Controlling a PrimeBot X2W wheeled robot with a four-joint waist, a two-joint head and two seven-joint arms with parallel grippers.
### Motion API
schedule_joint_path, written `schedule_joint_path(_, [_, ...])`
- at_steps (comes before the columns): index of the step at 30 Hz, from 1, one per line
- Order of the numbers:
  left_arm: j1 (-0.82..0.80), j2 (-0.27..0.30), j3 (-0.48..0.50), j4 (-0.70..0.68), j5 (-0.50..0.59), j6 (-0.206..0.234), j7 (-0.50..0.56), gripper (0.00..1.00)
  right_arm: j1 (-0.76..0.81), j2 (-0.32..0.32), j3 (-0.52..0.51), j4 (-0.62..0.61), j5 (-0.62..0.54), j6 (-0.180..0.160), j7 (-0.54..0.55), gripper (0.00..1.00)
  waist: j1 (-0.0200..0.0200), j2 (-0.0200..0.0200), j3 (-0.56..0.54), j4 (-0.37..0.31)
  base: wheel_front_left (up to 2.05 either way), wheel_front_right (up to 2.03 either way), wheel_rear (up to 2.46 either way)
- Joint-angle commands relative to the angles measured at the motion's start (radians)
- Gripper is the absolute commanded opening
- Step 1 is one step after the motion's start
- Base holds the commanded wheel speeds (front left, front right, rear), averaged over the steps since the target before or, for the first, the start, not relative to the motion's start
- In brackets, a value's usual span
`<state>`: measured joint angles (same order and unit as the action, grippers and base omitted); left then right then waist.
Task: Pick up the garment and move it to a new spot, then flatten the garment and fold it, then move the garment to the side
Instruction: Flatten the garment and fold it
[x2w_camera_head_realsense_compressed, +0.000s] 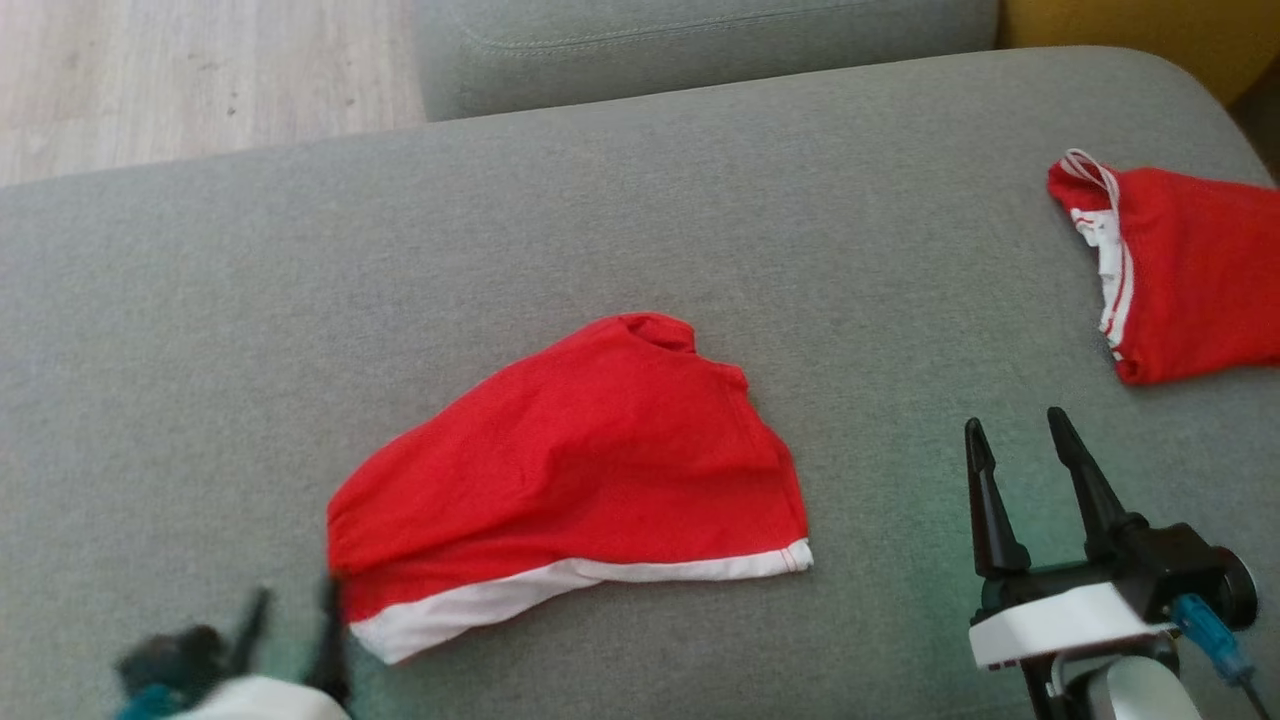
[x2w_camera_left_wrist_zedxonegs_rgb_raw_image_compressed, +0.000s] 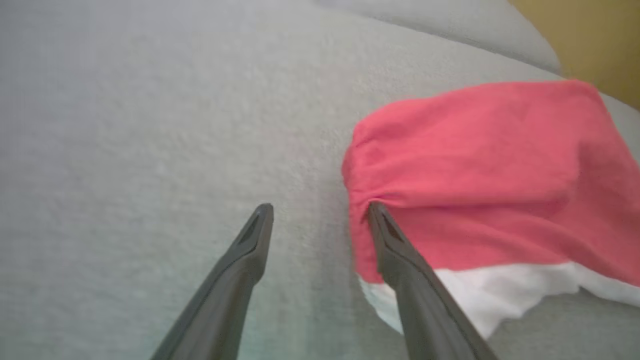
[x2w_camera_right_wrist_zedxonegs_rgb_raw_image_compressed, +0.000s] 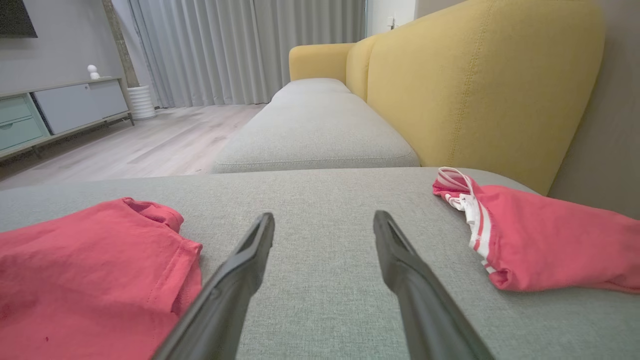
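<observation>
the red garment (x2w_camera_head_realsense_compressed: 580, 470) with a white band along its near edge lies in a loose, rumpled heap near the middle of the grey sofa cushion (x2w_camera_head_realsense_compressed: 300, 300), its white edge turned toward the robot. the left hand (x2w_camera_left_wrist_zedxonegs_rgb_raw_image_compressed: 320, 207) sits low at the garment's left corner with its two dark fingers spread wide; in the left wrist view the gap between them shows bare cushion, while the right-side finger (x2w_camera_left_wrist_zedxonegs_rgb_raw_image_compressed: 400, 255) lies over the gathered edge of the cloth where red meets white, so nothing is clamped. in the head view this hand is blurred at the lower left. the right hand (x2w_camera_head_realsense_compressed: 1013, 420) hovers over bare cushion to the right of the garment, well apart from it, fingers wide and holding nothing. a second red garment (x2w_camera_head_realsense_compressed: 1190, 270) with white stripes at its edge lies farther right, near the cushion's edge and beside the yellow backrest (x2w_camera_right_wrist_zedxonegs_rgb_raw_image_compressed: 475, 90). beyond the cushion there is another grey seat (x2w_camera_right_wrist_zedxonegs_rgb_raw_image_compressed: 315, 125) and pale wood floor (x2w_camera_head_realsense_compressed: 150, 70).
</observation>
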<state>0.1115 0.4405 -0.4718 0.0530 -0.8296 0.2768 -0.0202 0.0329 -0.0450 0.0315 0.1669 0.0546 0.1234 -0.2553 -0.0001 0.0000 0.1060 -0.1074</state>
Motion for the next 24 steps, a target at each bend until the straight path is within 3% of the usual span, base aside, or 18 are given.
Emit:
schedule_joint_path(1, [-0.032,0.047,0.071,-0.054,0.022,0.028,-0.022,1.0,-0.014,-0.005,0.025,-0.029,0.009,0.007,-0.006,1.0,0.0001,0.0,-0.002,-0.009,0.0,0.0,0.0])
schedule_joint_path(4, [-0.059,0.074,0.09,-0.133,0.056,0.064,-0.027,1.0,-0.016,-0.005,0.027,-0.031,0.008,0.007,-0.006,1.0,0.0001,0.0,0.002,-0.02,0.0,0.0,0.0])
schedule_joint_path(7, [-0.098,0.08,0.075,-0.192,0.084,0.071,-0.013,1.0,-0.019,-0.005,0.029,-0.033,0.008,0.007,-0.006,1.0,0.0001,0.0,0.008,-0.028,0.0,0.0,0.0])
schedule_joint_path(11, [-0.211,0.05,-0.048,-0.239,0.156,0.048,0.071,1.0,-0.032,-0.005,0.037,-0.036,0.005,0.007,-0.006,1.0,0.0001,0.0,0.034,-0.045,0.0,0.0,0.0])
schedule_joint_path(17, [-0.391,-0.07,-0.227,-0.062,0.24,-0.026,0.157,1.0,-0.053,-0.005,0.049,-0.036,0.001,0.007,-0.006,1.0,0.0001,0.0,0.074,-0.091,0.0,0.0,0.0])
schedule_joint_path(23, [-0.48,-0.111,-0.252,0.114,0.258,-0.054,0.166,1.0,-0.065,-0.005,0.047,-0.035,-0.002,0.007,-0.006,1.0,0.0001,0.0,0.105,-0.13,0.0,0.0,0.0])
schedule_joint_path(24, [-0.495,-0.112,-0.254,0.138,0.262,-0.061,0.166,0.42,-0.069,-0.005,0.048,-0.037,-0.001,0.007,-0.006,1.0,0.0001,0.0,0.113,-0.136,0.0,0.0,0.0])
